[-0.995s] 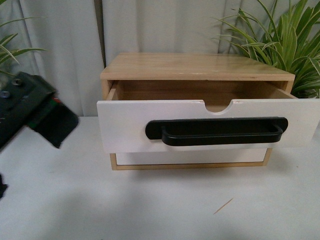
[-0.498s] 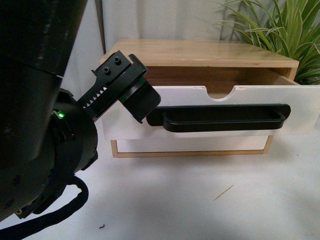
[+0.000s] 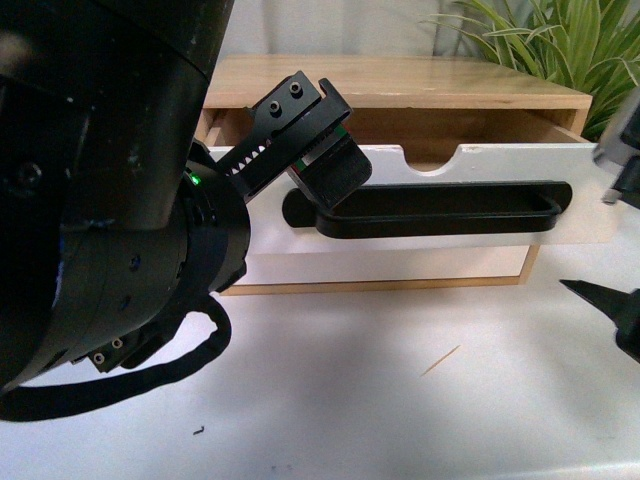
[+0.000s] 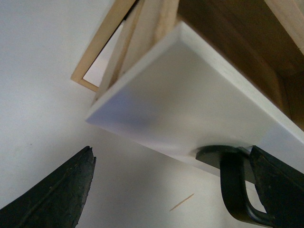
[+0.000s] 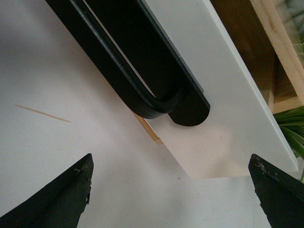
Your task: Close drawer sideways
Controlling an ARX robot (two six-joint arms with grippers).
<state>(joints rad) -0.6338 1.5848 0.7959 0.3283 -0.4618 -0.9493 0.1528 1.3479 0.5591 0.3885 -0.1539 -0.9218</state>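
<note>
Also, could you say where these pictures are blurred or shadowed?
Front view: the left arm is dark and soft, the right gripper is smeared, the drawer sharp. Left wrist view: shadow dims the drawer front. Right wrist view: the handle is crisp.

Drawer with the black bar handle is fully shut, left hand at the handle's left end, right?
No. The drawer is open, pulled out of the wooden cabinet, as the front view shows. The left hand is at the handle's left end.
</note>
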